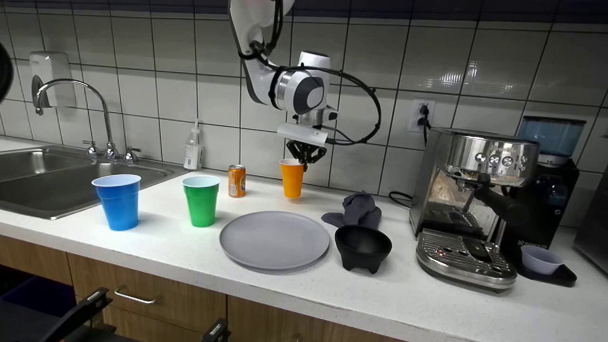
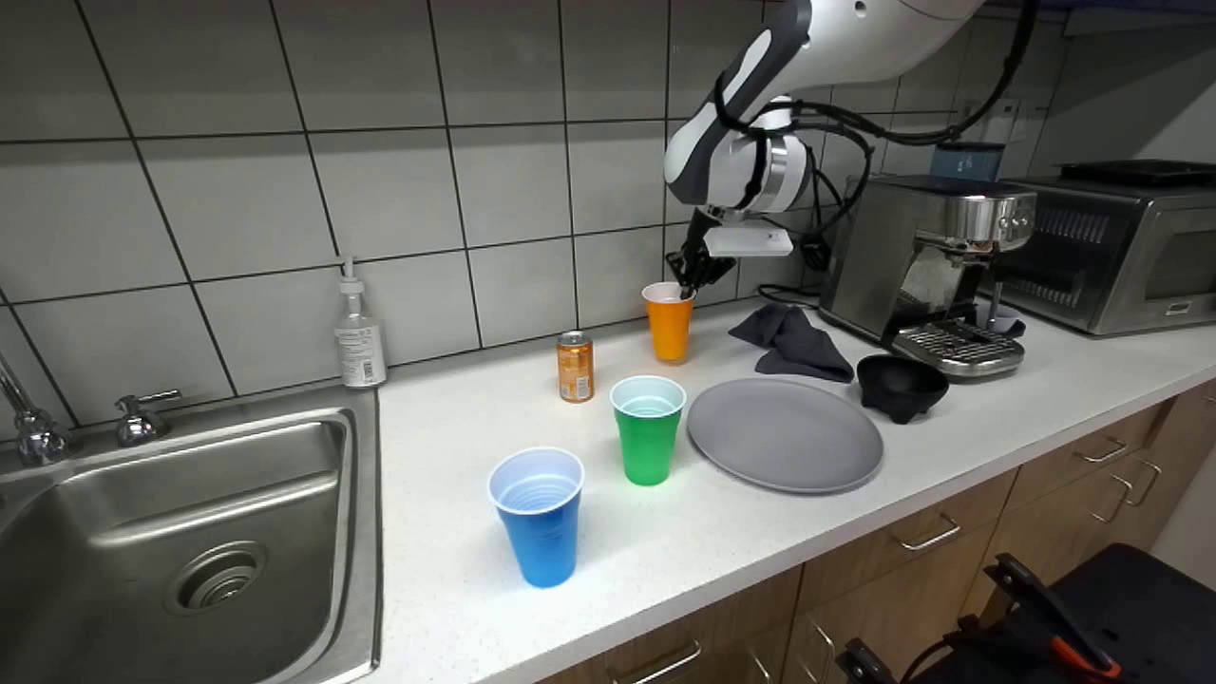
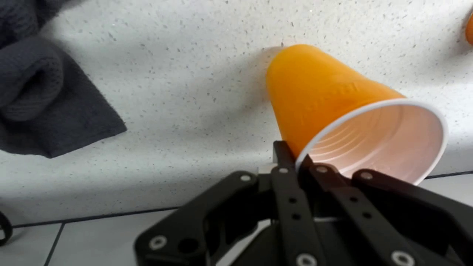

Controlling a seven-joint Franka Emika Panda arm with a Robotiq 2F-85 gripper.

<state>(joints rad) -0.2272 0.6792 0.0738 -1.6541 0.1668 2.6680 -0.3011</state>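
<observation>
Jaws grasp the orange cup by its rim, near the back edge of the counter, close to the tiled wall, in an exterior view. Whether its base touches down I cannot tell, but it looks nearly upright. Along that edge an orange can stands to one side of it and a dark cloth lies to the other, while a grey plate sits toward the front edge.

In an exterior view, a green cup and a blue cup stand nearer the front edge, the blue one closer to it and to the sink.

In the wrist view, one jaw lies against the outer wall and the other reaches inside the mouth, on the side toward the cloth. What shows of the inside is bare ribbed wall, so I judge the cup light. It looks like thin plastic: springy, easily dented, unlikely to shatter, rather slick outside. Pinched at a single spot, it could swivel or tip, so a modest squeeze set deeper down the wall would steady it. A hold around mid-height would also serve if gentle, as the wall may buckle.
</observation>
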